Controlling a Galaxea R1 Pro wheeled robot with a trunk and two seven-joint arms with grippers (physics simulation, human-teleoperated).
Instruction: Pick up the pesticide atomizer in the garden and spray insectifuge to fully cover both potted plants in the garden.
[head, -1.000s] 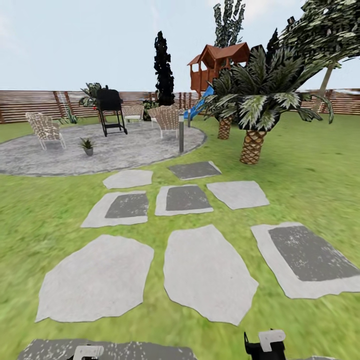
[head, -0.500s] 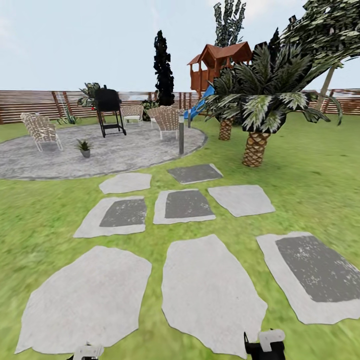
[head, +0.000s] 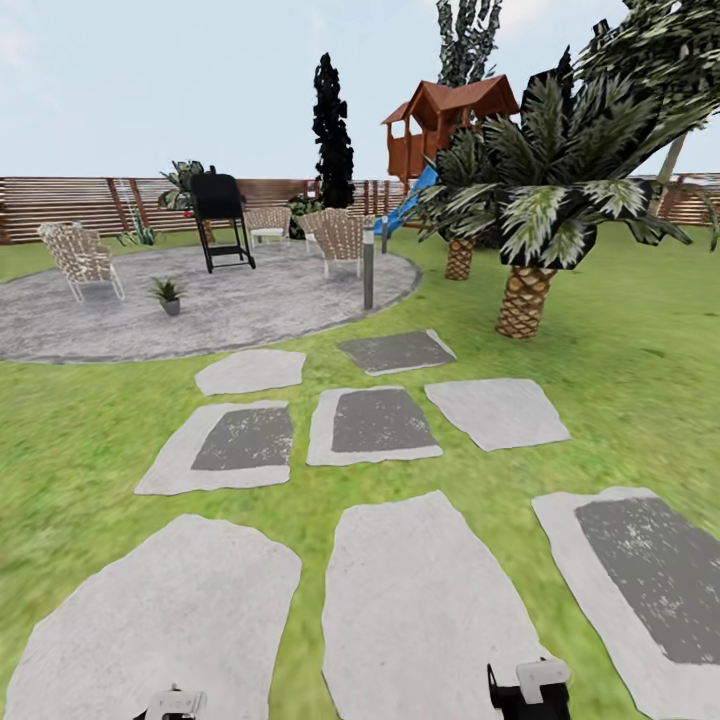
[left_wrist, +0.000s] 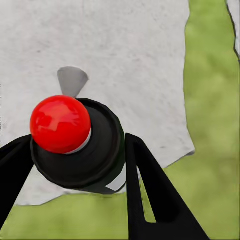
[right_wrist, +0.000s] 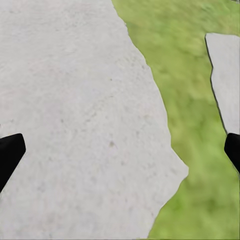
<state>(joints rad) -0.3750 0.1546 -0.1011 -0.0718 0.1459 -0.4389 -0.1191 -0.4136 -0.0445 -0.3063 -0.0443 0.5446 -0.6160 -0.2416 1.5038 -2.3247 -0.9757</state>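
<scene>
On the stepping stones (head: 415, 590), the left hand (left_wrist: 75, 165) pinches the pesticide atomizer (left_wrist: 77, 147); the right hand (right_wrist: 120, 155) is spread and empty. One potted plant (head: 168, 294) sits at ten o'clock. Bumpy paving could jolt the atomizer loose.

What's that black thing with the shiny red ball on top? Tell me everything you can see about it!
It is the pesticide atomizer, seen from above in the left wrist view: a round black body with a ridged rim, a glossy red button on top and a pale patch low on its side. The left gripper has a dark finger on each side. Below lie a pale paving stone and grass.
</scene>
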